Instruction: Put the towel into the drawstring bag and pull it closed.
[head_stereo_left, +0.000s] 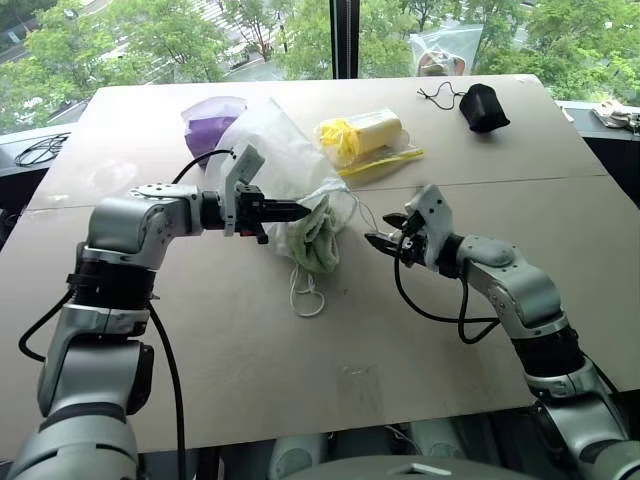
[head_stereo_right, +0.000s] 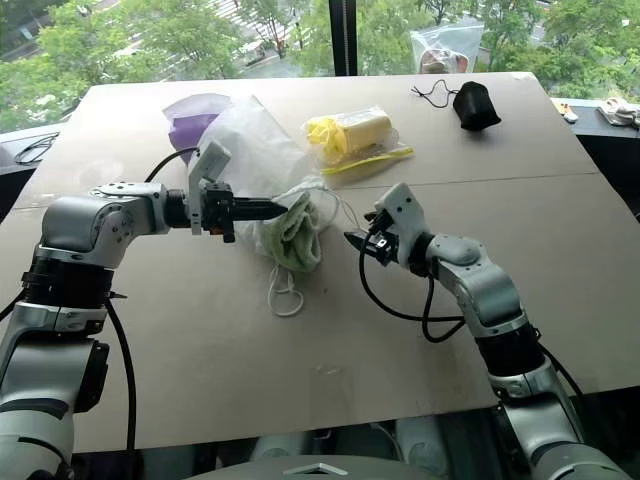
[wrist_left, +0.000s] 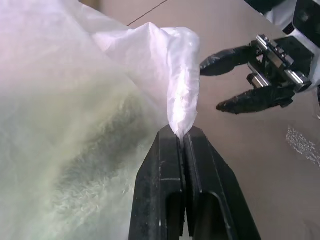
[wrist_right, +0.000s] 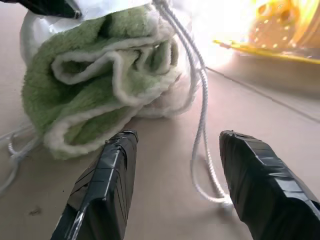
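Observation:
The white drawstring bag (head_stereo_left: 265, 140) lies at mid-table with its mouth towards me. The light green towel (head_stereo_left: 318, 238) sits in that mouth, partly sticking out, as the right wrist view shows (wrist_right: 95, 95). My left gripper (head_stereo_left: 300, 211) is shut on the rim of the bag (wrist_left: 170, 65), holding it just above the towel. To the right of the towel, my right gripper (head_stereo_left: 378, 242) stands open and a little apart from it, holding nothing. The white cord (wrist_right: 202, 125) runs along the table between its fingers, and a loop of cord (head_stereo_left: 308, 295) trails towards me.
A purple pack (head_stereo_left: 210, 128) lies behind the bag at the left. A clear plastic bag of yellow items (head_stereo_left: 365, 135) is behind it at the right. A black pouch (head_stereo_left: 484, 107) and another clear bag (head_stereo_left: 445, 45) sit at the far right.

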